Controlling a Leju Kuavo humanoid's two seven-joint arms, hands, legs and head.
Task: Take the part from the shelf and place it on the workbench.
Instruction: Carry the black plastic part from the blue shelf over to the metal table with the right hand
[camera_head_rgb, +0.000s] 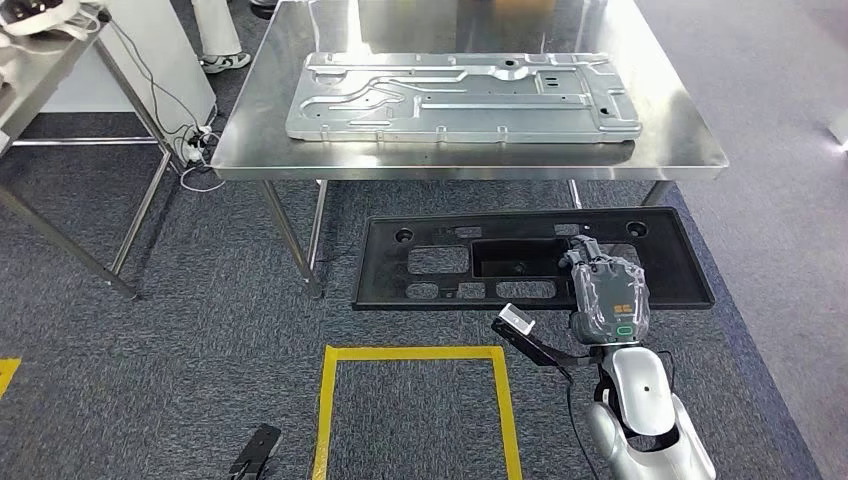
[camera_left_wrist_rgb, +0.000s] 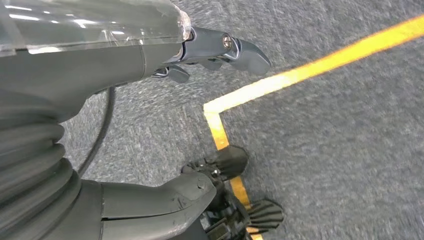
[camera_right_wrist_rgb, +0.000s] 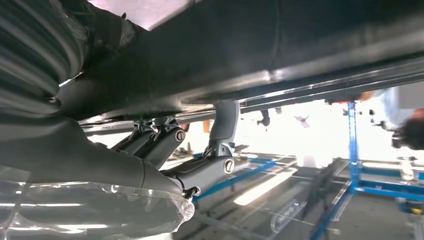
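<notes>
We see an industrial workshop or factory test floor. A stainless steel bench (camera_head_rgb: 690, 150) carries a large stamped metal panel (camera_head_rgb: 460, 95). Grey carpet floor (camera_head_rgb: 200, 330) is marked with yellow tape (camera_head_rgb: 410, 353). Blue metal racking (camera_right_wrist_rgb: 357, 165) stands in the right wrist view, and cables (camera_head_rgb: 195, 150) trail beside a second steel table (camera_head_rgb: 50, 70).

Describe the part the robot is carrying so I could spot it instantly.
Start at the steel workbench with the silver metal plate lying on it. Just in front of its near edge, above the grey carpet, the right hand holds a long black panel. Unlike the silver plate, it is matte black plastic with rectangular cut-outs.
</notes>
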